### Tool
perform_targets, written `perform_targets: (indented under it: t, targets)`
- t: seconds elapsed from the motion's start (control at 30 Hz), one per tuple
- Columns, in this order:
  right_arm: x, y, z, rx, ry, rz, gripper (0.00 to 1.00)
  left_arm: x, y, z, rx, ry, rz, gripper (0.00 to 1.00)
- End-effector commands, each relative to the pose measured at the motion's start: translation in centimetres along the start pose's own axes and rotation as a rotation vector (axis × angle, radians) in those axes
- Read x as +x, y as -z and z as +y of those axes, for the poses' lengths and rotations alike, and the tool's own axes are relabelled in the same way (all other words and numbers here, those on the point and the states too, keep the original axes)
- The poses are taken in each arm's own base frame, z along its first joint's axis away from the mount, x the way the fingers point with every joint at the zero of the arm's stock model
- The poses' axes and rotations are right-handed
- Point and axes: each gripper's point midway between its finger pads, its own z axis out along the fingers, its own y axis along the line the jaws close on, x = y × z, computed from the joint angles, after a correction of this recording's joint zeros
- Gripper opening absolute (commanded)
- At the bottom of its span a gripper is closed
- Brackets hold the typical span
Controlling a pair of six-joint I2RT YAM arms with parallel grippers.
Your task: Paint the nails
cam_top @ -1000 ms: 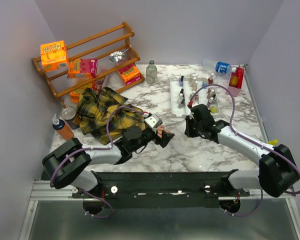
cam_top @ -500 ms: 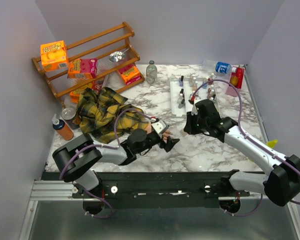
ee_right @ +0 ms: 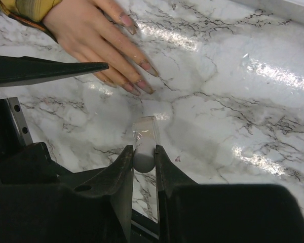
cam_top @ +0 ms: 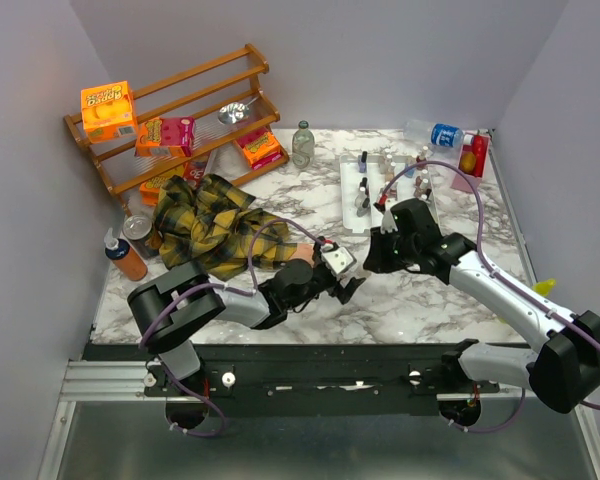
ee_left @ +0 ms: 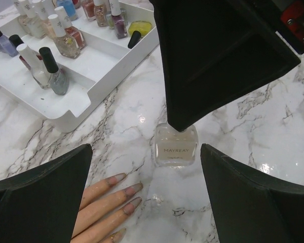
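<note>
Nails lie flat on the marble table, on the mannequin hand, with the MAYREAY polish bottle held in the air above the table. The bottle's cap is clamped by the right gripper. The left gripper is spread wide with nothing held.

Risk: the bottle is unbraced, so a cap twist would likely spin or tip it and spill polish over the hand. The bottle could be braced if the left gripper is closed here.
</note>
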Motion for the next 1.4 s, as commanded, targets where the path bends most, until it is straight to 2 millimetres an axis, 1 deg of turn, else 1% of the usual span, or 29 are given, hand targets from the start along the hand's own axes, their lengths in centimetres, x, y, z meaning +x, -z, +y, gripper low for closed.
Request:
perform_targets:
  t: [0.0, 0.23, 0.37, 0.67, 0.7, 0.77, 0.9, 0.97, 1.0, 1.13, 1.17, 1.2, 1.27, 1.3, 1.37]
  targets:
    - [-0.2, 1.0, 1.6, -0.071, -0.001, 0.008, 0.15, 0.2, -0.6, 0.3, -0.040, -0.083, 0.017, 0.99]
    - [-0.3, 1.1, 2.1, -0.097, -0.002, 0.016, 0.15, 0.3, -0.9, -0.5, -0.038, -0.147, 0.030, 0.99]
    - [-0.3, 1.1, 2.3, -0.106, -0.008, 0.019, 0.15, 0.8, -1.1, -0.8, -0.039, -0.173, 0.050, 0.97]
    - [-0.4, 1.3, 2.3, -0.106, -0.008, 0.017, 0.15, 1.3, -1.1, -1.1, -0.025, -0.179, 0.075, 0.88]
    - [-0.3, 1.3, 2.4, -0.111, -0.006, 0.017, 0.15, 1.3, -1.2, -1.1, -0.023, -0.177, 0.075, 0.84]
    - [-0.3, 1.4, 2.4, -0.107, -0.009, 0.016, 0.15, 1.4, -1.2, -1.3, -0.015, -0.178, 0.081, 0.80]
    - [-0.4, 1.5, 2.4, -0.106, -0.011, 0.013, 0.15, 1.4, -1.3, -1.7, 0.004, -0.180, 0.080, 0.79]
    - [-0.4, 1.5, 2.5, -0.111, -0.010, 0.012, 0.15, 1.5, -1.3, -1.9, 0.009, -0.182, 0.084, 0.76]
    - [-0.4, 1.5, 2.6, -0.117, -0.009, 0.014, 0.15, 1.6, -1.3, -1.9, 0.011, -0.185, 0.089, 0.72]
    - [-0.4, 1.5, 2.6, -0.121, -0.009, 0.016, 0.14, 1.3, -1.3, -2.3, 0.026, -0.186, 0.076, 0.70]
    - [-0.4, 1.5, 2.6, -0.121, -0.009, 0.016, 0.14, 1.2, -1.3, -2.4, 0.029, -0.187, 0.073, 0.69]
    - [-0.4, 1.5, 2.7, -0.123, -0.009, 0.016, 0.14, 1.2, -1.3, -2.5, 0.037, -0.189, 0.072, 0.62]
    - [-0.3, 1.5, 2.7, -0.125, -0.007, 0.018, 0.14, 1.2, -1.3, -2.7, 0.044, -0.193, 0.080, 0.52]
    - [-0.3, 1.5, 2.7, -0.124, -0.008, 0.018, 0.14, 1.2, -1.3, -2.7, 0.046, -0.194, 0.079, 0.43]
    - [-0.3, 1.5, 2.7, -0.126, -0.007, 0.015, 0.14, 1.0, -1.3, -2.8, 0.051, -0.193, 0.073, 0.35]
